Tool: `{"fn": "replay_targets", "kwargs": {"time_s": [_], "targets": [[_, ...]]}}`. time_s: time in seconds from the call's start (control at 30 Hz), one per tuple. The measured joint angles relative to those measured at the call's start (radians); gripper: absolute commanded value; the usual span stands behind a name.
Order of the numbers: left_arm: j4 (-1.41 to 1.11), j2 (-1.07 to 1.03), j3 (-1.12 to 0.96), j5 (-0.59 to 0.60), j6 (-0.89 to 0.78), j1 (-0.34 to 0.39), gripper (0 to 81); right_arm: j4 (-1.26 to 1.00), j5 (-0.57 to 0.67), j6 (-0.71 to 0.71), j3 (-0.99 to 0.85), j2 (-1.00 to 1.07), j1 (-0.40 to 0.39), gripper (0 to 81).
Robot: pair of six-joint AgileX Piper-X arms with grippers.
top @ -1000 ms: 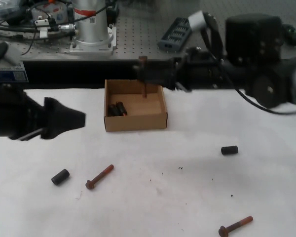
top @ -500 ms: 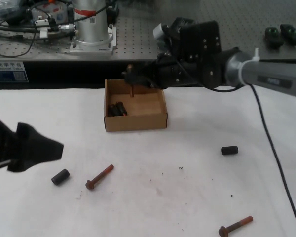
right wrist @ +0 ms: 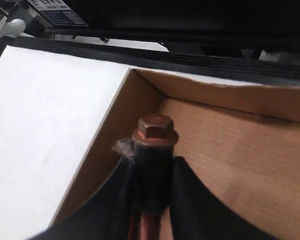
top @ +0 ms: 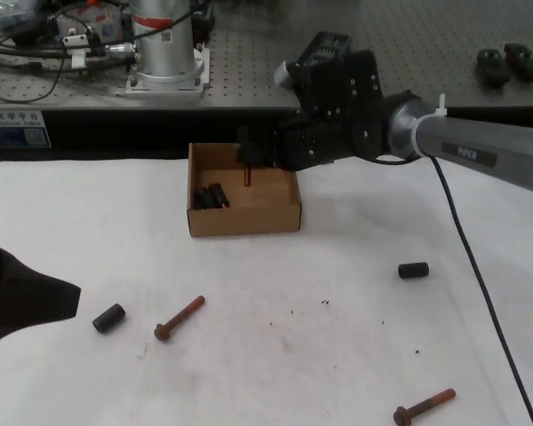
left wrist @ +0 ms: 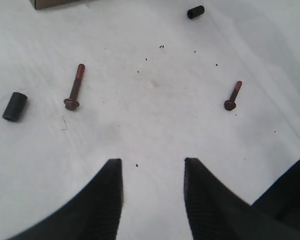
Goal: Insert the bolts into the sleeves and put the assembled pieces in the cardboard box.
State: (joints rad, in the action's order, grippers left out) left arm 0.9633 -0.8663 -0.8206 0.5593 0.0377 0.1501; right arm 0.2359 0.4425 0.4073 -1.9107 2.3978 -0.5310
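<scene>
Plainly, the coppery hex-headed bolt (right wrist: 155, 131) stands inside a black sleeve (right wrist: 151, 175).

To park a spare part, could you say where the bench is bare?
Bare: the middle, between the left bolt and the right sleeve; left of the cardboard box. Crowded: over the box, where the right gripper holds a sleeved bolt.

cardboard box (top: 245, 220) at back, left sleeve (top: 108, 317) beside left bolt (top: 179, 318), right sleeve (top: 413, 270) behind right bolt (top: 425, 406)
</scene>
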Motion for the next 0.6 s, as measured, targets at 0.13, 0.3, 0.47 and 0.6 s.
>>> {"fn": "replay_targets", "kwargs": {"time_s": [0.13, 0.3, 0.47, 0.6], "targets": [[0.0, 0.0, 0.0, 0.002, 0.0, 0.0, 29.7, 0.005, -0.002, 0.046, 0.0, 0.0, 0.0, 44.0], [0.006, 0.0, 0.0, 0.015, -0.01, 0.0, 29.7, 0.005, 0.042, 0.085, -0.005, 0.0, 0.0, 35.8], [0.006, 0.0, 0.0, 0.021, -0.012, 0.0, 29.7, 0.126, 0.108, -0.065, -0.004, -0.063, 0.01, 30.6], [-0.018, 0.0, 0.0, 0.021, -0.012, 0.0, 29.7, 0.554, -0.014, -0.557, -0.007, -0.241, 0.012, 27.4]]}}
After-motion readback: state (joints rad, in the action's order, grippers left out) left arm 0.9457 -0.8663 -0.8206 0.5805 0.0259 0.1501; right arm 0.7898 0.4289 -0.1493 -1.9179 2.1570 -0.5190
